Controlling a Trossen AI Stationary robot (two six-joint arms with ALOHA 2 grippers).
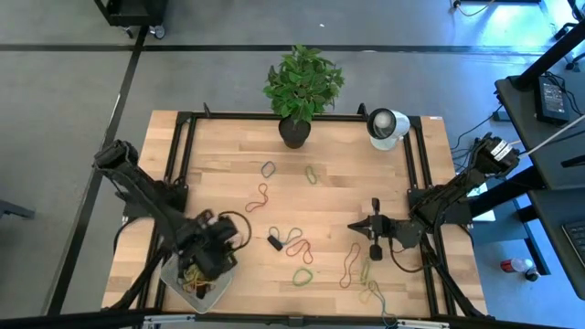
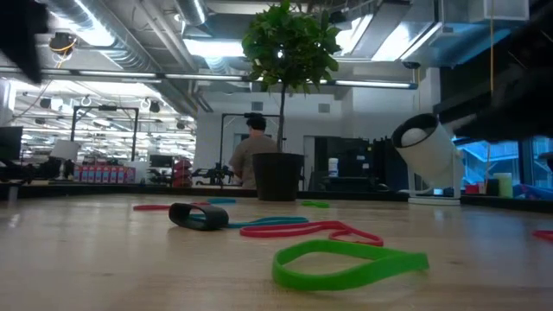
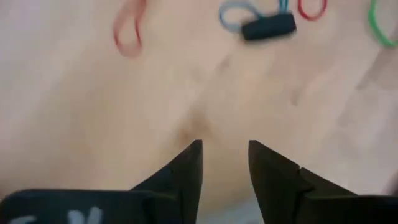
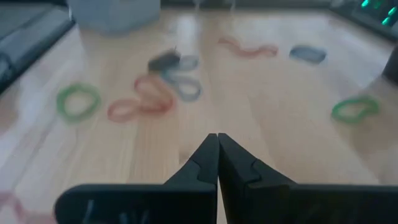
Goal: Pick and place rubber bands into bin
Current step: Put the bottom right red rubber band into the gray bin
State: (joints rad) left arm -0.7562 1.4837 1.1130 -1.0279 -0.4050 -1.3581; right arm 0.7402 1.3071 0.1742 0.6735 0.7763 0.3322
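Release step: L gripper (image 1: 208, 259) over bin (image 1: 174, 279), fingers parted, empty. You lift clear, then target nearest rubber bands (image 1: 294, 242). R gripper (image 1: 376, 206) closed, idle.

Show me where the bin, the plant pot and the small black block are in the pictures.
bin (image 1: 172, 274): high view, on its left rim beside the left arm.
plant pot (image 1: 294, 133): high view, on the dark pot under the leaves.
black block (image 3: 268, 27): left wrist view, on the middle of its body.
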